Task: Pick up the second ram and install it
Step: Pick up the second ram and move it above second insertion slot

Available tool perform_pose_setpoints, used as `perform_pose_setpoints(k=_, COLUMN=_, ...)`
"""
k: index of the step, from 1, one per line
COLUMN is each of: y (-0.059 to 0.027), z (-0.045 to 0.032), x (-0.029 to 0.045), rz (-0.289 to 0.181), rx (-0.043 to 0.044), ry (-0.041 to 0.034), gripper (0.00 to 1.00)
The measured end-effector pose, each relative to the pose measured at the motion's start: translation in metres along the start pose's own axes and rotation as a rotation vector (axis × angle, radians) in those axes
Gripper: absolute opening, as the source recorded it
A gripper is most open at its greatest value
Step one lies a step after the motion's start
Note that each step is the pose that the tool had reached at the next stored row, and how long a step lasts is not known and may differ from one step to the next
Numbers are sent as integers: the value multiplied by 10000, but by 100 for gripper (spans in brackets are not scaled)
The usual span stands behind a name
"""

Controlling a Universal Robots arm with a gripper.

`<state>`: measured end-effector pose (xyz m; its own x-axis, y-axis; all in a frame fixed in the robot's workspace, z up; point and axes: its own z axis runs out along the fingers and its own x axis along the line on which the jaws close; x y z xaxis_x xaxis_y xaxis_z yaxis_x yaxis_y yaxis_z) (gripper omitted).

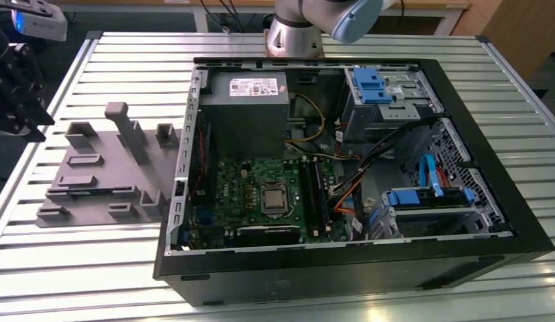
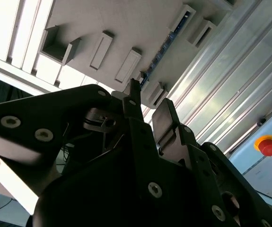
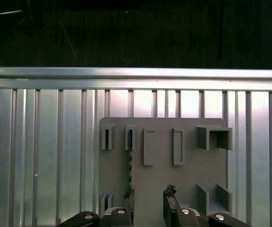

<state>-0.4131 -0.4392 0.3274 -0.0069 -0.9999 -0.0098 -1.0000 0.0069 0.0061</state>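
Observation:
The second ram stands on edge in the slots of the grey plastic fixture, showing as a thin dark strip. In the second wrist view the ram is a thin blue-green line across the fixture. My gripper is open above the fixture with nothing between its fingers. One finger lines up with the ram's near end, and the other finger is off to one side. In the exterior view the gripper hangs at the far left, above and beside the fixture.
An open black computer case lies to the exterior view's right of the fixture, holding a green motherboard, long memory slots, a grey power supply and blue drive brackets. Everything rests on a slatted aluminium table. A red button sits nearby.

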Motion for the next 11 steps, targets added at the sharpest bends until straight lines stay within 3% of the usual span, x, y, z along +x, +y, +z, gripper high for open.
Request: perform_pose_setpoints(k=11, y=-1, z=42, x=20, rz=20, rx=4, ry=1, gripper=38)
